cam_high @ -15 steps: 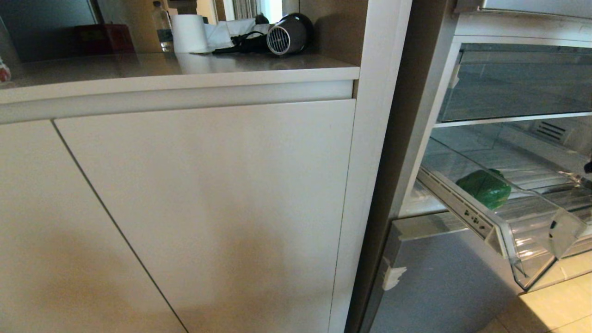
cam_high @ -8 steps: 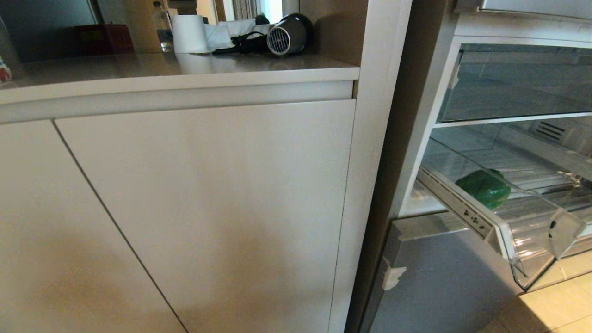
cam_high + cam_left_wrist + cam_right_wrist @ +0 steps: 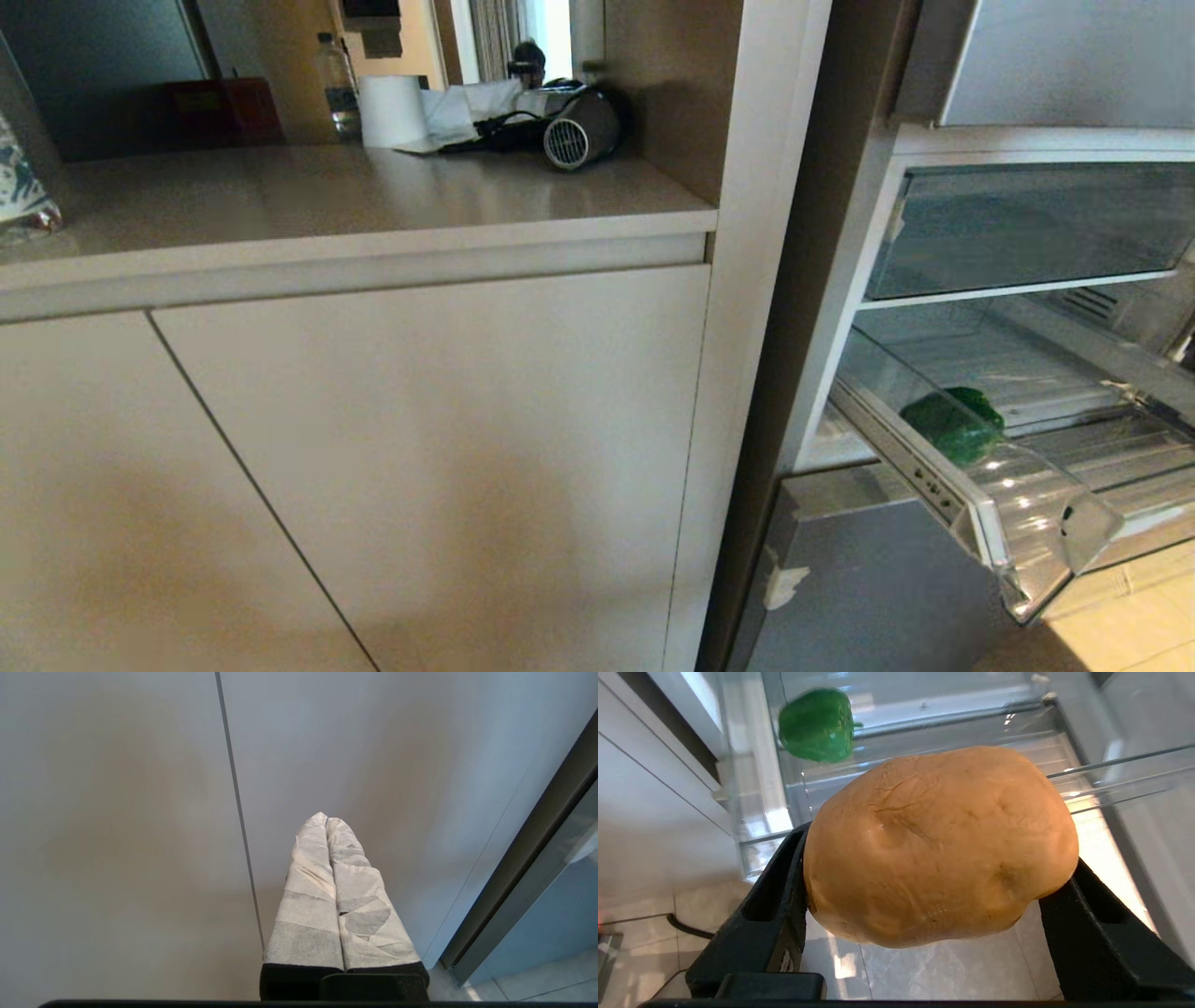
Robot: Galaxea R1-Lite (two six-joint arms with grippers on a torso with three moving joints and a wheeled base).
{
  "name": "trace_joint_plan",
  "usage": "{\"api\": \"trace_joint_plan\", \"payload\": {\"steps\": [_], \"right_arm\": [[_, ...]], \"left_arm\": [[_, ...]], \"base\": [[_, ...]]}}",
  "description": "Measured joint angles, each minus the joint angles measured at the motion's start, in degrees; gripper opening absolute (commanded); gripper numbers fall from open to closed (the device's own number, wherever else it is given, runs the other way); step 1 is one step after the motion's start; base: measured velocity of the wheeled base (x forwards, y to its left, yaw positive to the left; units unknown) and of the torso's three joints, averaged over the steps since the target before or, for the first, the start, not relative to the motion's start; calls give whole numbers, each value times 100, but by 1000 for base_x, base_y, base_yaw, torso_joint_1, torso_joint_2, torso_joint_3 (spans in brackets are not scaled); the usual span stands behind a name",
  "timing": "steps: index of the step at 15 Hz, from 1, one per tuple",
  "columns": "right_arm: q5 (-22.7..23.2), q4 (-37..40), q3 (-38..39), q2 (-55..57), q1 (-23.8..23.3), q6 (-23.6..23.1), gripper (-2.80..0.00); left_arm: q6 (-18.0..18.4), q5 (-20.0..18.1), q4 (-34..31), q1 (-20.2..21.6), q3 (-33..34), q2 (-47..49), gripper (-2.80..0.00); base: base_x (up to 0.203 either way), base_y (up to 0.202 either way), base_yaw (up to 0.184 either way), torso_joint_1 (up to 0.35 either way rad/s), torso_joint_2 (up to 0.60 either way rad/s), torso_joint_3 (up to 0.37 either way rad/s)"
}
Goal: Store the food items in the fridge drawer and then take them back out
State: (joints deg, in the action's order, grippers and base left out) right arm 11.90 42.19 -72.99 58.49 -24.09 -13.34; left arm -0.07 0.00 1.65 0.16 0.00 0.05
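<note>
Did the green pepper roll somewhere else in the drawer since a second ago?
No. The pepper lies in the same spot in the fridge drawer, next to its white side rail. The whole head view shifted together, so the camera moved, not the pepper.

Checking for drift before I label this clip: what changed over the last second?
The whole head view slid downward, so the camera rose; nothing in the scene moved. A dark tip at the right edge a second ago is gone. The glossy dark-green bell pepper stayed in the pulled-out clear plastic fridge drawer. The right gripper holds the oval tan-brown potato; the left gripper faces the cabinet, fingers together.
</note>
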Motion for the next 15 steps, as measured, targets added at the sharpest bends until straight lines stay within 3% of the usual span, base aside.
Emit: {"api": "trace_joint_plan", "payload": {"steps": [8, 15], "right_arm": [[2, -18, 307, -251, 2, -42, -280], [6, -180, 598, -65, 0, -129, -280]], "left_arm": [[0, 0, 2, 0, 0, 0, -280], [0, 0, 0, 0, 0, 0, -280]], "base": [[0, 0, 0, 218, -573, -356], [0, 0, 0, 161, -388, -227]]}}
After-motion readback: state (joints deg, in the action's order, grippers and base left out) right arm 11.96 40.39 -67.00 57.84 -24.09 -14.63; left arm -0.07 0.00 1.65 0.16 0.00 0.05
